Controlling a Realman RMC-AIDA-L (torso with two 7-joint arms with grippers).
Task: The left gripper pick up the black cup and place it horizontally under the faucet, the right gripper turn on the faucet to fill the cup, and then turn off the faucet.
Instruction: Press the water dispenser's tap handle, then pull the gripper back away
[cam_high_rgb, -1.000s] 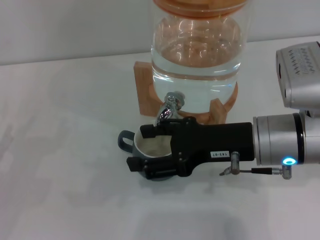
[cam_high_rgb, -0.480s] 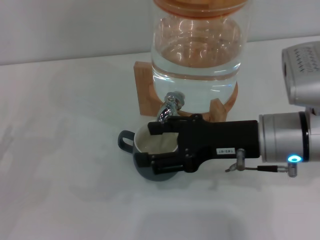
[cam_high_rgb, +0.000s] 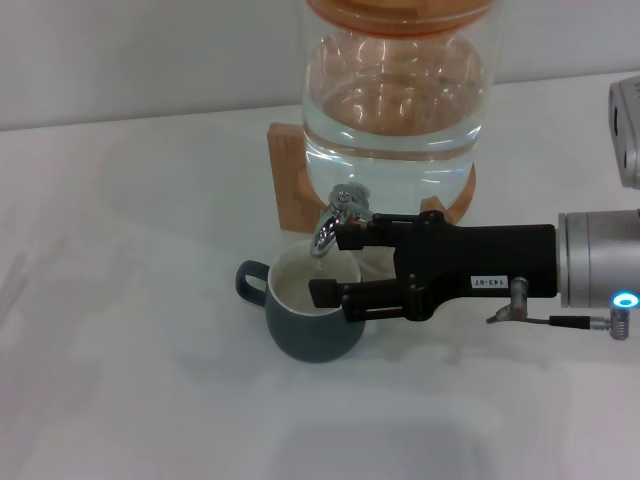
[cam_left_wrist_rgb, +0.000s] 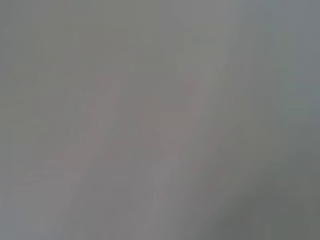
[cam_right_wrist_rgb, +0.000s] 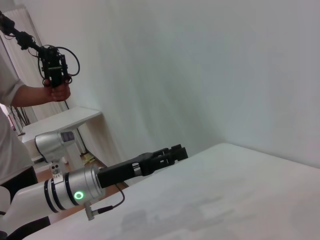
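Note:
The black cup (cam_high_rgb: 312, 325) stands upright on the white table, handle to the left, cream inside showing, right below the faucet (cam_high_rgb: 335, 215). My right gripper (cam_high_rgb: 335, 262) reaches in from the right, level with the cup's rim, and is open. One finger lies beside the faucet spout and the other over the cup's right rim, with nothing gripped. From the right wrist view the left gripper shows open beyond its silver wrist with a green light. The left gripper is out of the head view. The left wrist view is plain grey.
The glass jar (cam_high_rgb: 392, 90), part full of water, stands on a wooden stand (cam_high_rgb: 285, 170) at the back of the table (cam_high_rgb: 120, 300). A person holding a black device (cam_right_wrist_rgb: 55, 75) stands off to the side in the right wrist view.
The gripper was around the cup a second ago. It has since drawn back to the right, leaving the cup standing under the faucet.

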